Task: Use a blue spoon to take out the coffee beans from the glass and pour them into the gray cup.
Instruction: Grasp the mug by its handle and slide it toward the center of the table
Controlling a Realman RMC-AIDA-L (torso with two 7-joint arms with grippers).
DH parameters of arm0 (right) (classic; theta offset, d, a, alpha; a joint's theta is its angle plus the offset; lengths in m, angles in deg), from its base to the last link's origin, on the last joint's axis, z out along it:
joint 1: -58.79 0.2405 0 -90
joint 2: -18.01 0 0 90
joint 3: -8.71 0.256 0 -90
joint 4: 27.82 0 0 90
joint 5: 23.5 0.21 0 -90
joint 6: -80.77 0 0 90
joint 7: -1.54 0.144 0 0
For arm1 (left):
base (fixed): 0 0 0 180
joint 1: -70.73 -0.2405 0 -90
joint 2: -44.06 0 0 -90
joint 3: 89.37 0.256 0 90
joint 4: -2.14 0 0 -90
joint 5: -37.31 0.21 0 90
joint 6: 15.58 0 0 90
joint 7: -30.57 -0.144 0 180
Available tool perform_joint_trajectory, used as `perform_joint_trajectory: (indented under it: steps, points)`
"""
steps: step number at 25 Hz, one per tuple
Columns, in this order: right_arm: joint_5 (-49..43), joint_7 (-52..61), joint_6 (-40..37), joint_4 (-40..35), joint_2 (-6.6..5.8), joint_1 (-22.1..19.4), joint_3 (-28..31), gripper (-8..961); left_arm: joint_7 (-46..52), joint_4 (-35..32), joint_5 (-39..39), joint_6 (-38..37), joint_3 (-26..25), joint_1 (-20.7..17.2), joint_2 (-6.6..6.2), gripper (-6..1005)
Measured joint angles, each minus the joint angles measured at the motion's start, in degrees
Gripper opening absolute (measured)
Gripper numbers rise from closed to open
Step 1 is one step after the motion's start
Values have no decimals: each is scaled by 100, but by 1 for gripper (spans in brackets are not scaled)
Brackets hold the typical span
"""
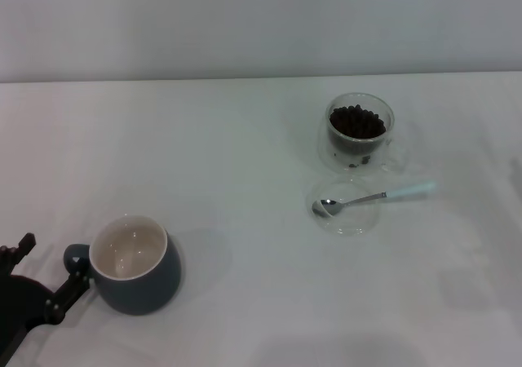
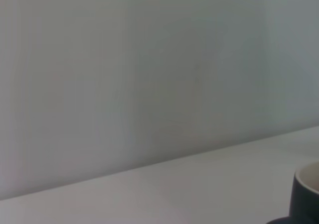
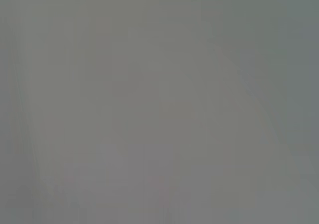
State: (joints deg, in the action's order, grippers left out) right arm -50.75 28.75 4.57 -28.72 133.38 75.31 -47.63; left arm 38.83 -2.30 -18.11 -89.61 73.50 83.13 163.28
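My left gripper (image 1: 41,281) sits at the table's (image 1: 245,302) near-left corner, fingers spread, beside the gray cup (image 1: 134,265).

One finger (image 1: 69,289) lies by the cup's handle; I cannot tell if it touches, and I hold nothing. The cup stands upright, its cream inside bare; its rim (image 2: 306,189) shows in my left wrist view. Toward the far right edge the glass (image 1: 360,130) stands upright with coffee beans (image 1: 356,122) heaped in it. Just nearer, the spoon (image 1: 371,197) lies across a clear dish (image 1: 347,208), bowl in the dish, blue handle pointing toward the right edge. My right gripper is out of sight.
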Motion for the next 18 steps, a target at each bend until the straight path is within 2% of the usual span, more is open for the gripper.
perform_joint_trajectory:
  steps: [15,17,18]
  points:
    - [-8,20,-179,90,3,0,-9,754,42,-139,59,76,-2,97,18,729]
    - [-8,21,-216,90,3,4,-8,754,45,-185,49,81,-12,105,21,494]
    - [-9,21,-230,90,3,5,-9,754,46,-197,46,83,-16,109,22,459]
